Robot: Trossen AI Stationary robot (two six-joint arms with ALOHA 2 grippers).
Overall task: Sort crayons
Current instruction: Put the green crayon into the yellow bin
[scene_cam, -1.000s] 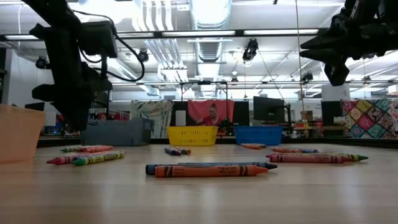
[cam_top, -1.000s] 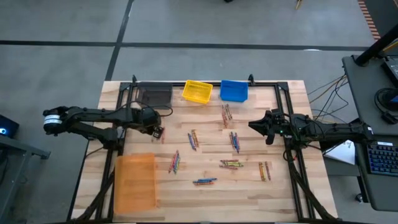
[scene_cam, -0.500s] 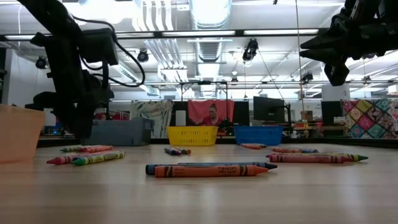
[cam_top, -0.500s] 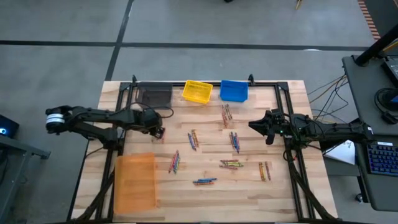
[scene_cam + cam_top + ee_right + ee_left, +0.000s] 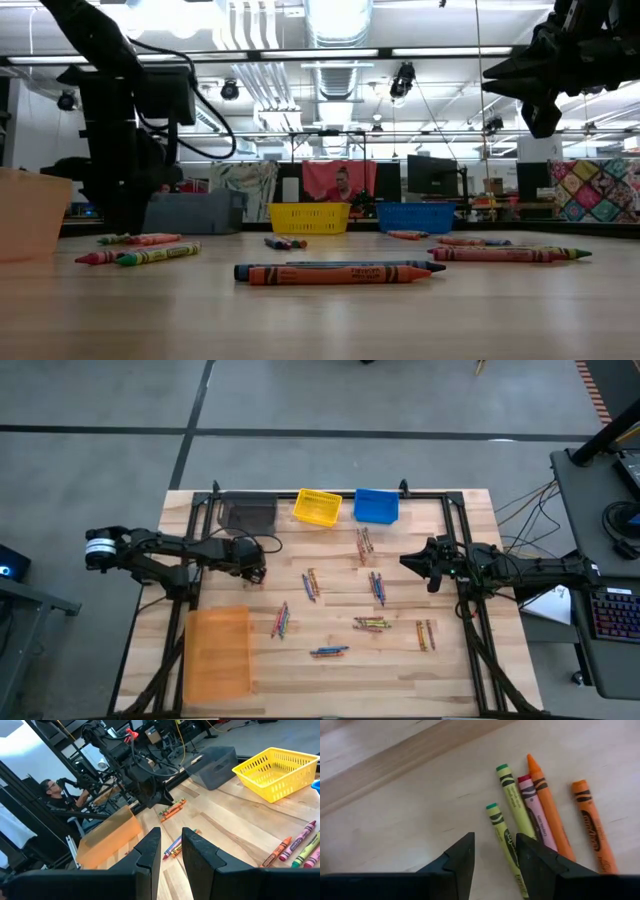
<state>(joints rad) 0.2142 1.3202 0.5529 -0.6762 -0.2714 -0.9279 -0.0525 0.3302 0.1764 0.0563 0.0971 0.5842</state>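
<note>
The crayons [image 5: 372,587] are lying scattered in small clusters across the middle of the wooden table [image 5: 470,550], with the nearest cluster [image 5: 540,815] sitting right under the left gripper [image 5: 494,851]: two yellow-green sticks, a pink one and two orange ones, side by side and partly touching. These are looking light, stiff and round, so they are likely to roll or skate on the smooth wood if nudged, and the wax may snap if squeezed hard; the paper-wrapped middle of a stick is probably offering the surest hold, taken across its width rather than at a tip. Seen from above, that left gripper is hovering toward nine o'clock of the table's centre, its two dark fingers [image 5: 458,862] standing apart with bare wood between them and one yellow-green crayon [image 5: 506,846] passing just beside and partly behind one of them, nothing being clamped. Out at three o'clock the right gripper [image 5: 418,564] is waiting above the table, its fingers [image 5: 146,854] showing a narrow gap and holding nothing. Along the twelve o'clock edge a grey bin [image 5: 249,515], a yellow basket [image 5: 317,507] and a blue bin [image 5: 376,506] are standing in a row, and an orange bin [image 5: 218,652] is sitting toward seven o'clock. Beyond the table a person [image 5: 49,787] is sitting in the workshop.
</note>
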